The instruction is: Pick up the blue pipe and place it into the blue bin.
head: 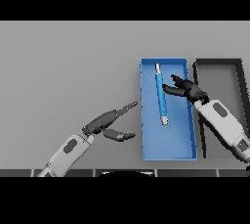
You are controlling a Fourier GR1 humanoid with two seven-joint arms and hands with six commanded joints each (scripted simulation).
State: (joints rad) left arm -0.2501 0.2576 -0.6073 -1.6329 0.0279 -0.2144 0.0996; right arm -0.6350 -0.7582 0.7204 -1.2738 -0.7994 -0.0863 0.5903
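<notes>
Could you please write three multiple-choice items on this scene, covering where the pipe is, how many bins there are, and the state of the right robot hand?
1. Where does the pipe lie?
A. On the table
B. In the blue bin
C. In the black bin

2. How many bins stand on the table?
A. One
B. Two
C. Three

3. The right robot hand is:
A. Open, beside the pipe
B. Shut on the pipe
C. Out of view

Key: 1 B, the pipe lies inside blue walls. 2 B, one blue, one black. 3 A, its fingers spread, clear of the pipe.

blue pipe (160,96) lying in blue bin (168,152), right hand (188,89) fingers spread just beside it, left hand (108,123) open
</notes>
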